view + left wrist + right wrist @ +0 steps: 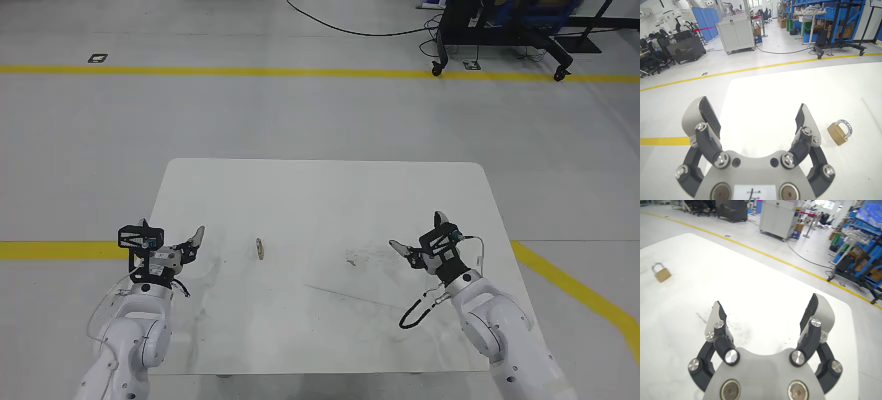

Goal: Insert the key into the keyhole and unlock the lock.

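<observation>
- The lock [260, 248] is a brass padlock with a silver shackle, and it stands on the white table [330, 190], in the left half, about midway between the near and the far edge
- Its broad side runs from the near side of the table to the far side; the shackle points up and the brass body is at the bottom
- From above it looks narrow, since it stands upright
- In the left wrist view the lock [838, 133] is just beside the left gripper [753, 106], apart from it and not touching
- In the right wrist view the lock [662, 274] is well apart from the right gripper [765, 300]
- The left gripper [170, 238] is at the left edge of the table; its jaws are spread wide and the ribbed pads [710, 117] hold nothing and touch nothing
- The right gripper [420, 235] is over the right part of the table, also spread wide, and its pads [807, 311] are bare
- A small thin thing [351, 262] lies on the table between the lock and the right gripper; it is too small to tell if it is the key
</observation>
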